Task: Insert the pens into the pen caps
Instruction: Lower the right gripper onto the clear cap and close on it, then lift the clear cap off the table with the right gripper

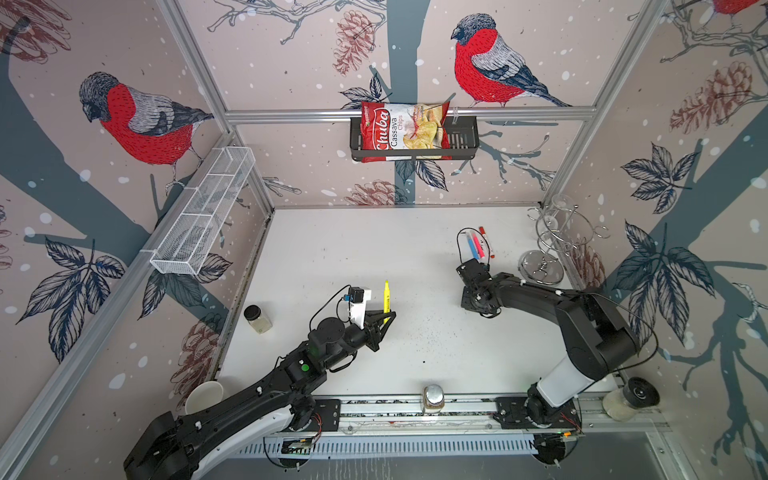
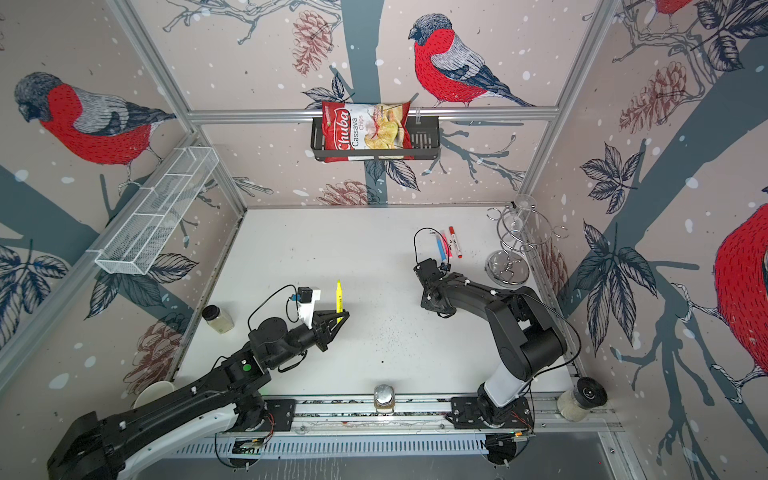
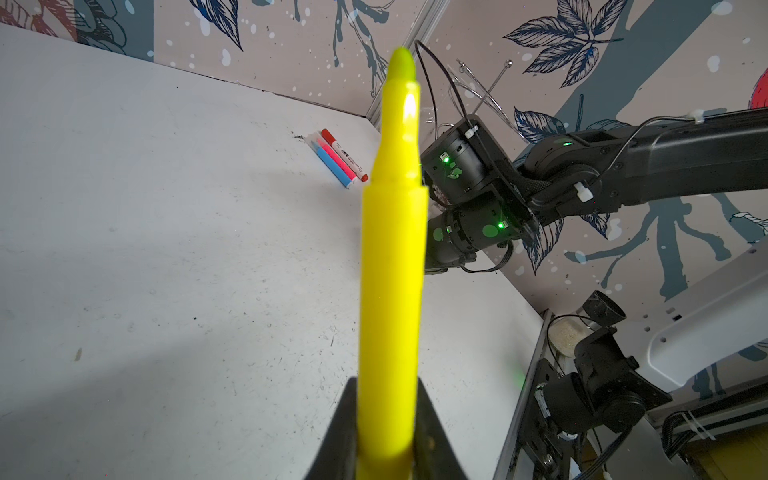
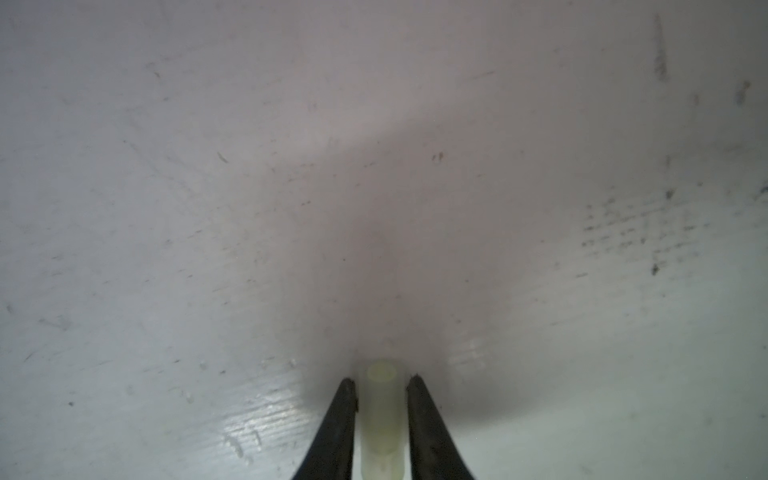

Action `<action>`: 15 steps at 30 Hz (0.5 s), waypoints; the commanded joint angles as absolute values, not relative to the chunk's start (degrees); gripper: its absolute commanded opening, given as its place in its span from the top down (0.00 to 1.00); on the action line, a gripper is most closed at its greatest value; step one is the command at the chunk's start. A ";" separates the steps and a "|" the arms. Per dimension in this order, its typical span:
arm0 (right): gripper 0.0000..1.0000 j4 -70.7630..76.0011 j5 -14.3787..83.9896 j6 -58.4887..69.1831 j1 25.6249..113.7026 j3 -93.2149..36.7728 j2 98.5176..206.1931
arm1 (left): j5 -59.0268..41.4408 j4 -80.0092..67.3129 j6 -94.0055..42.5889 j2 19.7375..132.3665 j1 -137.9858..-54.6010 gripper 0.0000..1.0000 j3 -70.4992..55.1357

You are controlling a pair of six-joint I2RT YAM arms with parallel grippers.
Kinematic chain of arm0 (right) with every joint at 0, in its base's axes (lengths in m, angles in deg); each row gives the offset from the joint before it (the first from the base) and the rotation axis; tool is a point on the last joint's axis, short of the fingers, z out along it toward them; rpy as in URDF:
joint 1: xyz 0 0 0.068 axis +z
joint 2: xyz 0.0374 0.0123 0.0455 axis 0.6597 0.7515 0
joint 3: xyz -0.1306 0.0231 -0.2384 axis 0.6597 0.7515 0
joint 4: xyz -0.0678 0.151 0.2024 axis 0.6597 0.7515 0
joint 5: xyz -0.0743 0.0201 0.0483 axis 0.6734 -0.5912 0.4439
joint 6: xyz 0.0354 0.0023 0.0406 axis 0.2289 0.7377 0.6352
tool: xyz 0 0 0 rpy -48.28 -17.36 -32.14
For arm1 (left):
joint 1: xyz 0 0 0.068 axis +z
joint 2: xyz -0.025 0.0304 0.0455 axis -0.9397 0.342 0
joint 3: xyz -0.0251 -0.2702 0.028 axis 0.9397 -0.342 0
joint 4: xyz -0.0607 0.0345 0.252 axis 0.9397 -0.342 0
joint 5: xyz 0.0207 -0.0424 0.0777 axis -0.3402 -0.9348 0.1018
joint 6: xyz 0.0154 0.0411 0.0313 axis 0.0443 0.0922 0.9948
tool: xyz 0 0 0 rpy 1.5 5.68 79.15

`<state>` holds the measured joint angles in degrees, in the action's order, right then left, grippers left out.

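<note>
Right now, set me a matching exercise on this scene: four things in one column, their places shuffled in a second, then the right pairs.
Things
1. yellow marker
2. translucent pen cap
3. blue marker
4. cassava chips bag

Places
A. in the black wall basket
B. clamped in the left gripper
C. lying on the white table beside the pink marker
D. between the fingers of the right gripper

Pairs: 1-B, 2-D, 3-C, 4-A

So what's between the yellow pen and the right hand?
Only bare table lies between the yellow pen and the right hand, seen in both top views.
</note>
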<state>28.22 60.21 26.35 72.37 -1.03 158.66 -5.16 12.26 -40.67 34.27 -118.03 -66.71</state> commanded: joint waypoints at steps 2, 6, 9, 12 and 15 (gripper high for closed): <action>0.79 29.58 60.77 25.45 72.54 -1.19 159.38 | -4.24 12.55 -40.18 33.90 -118.09 1.00 -66.60; 0.85 29.74 60.88 25.53 72.75 -1.21 159.02 | -4.24 12.62 -40.20 33.91 -118.07 1.00 -66.59; 0.88 29.80 60.79 25.53 72.83 -1.15 158.39 | -4.32 12.59 -40.20 34.05 -118.08 1.00 -66.63; 0.91 29.77 60.52 25.35 73.05 -1.34 157.41 | -4.43 12.87 -40.17 34.16 -118.13 1.00 -66.61; 0.93 29.19 60.16 24.78 74.11 -1.68 155.52 | -4.93 13.59 -40.16 34.74 -118.16 1.00 -66.64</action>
<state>28.77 60.54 25.84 73.33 -1.23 156.89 -4.98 12.26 -40.65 34.33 -118.03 -66.71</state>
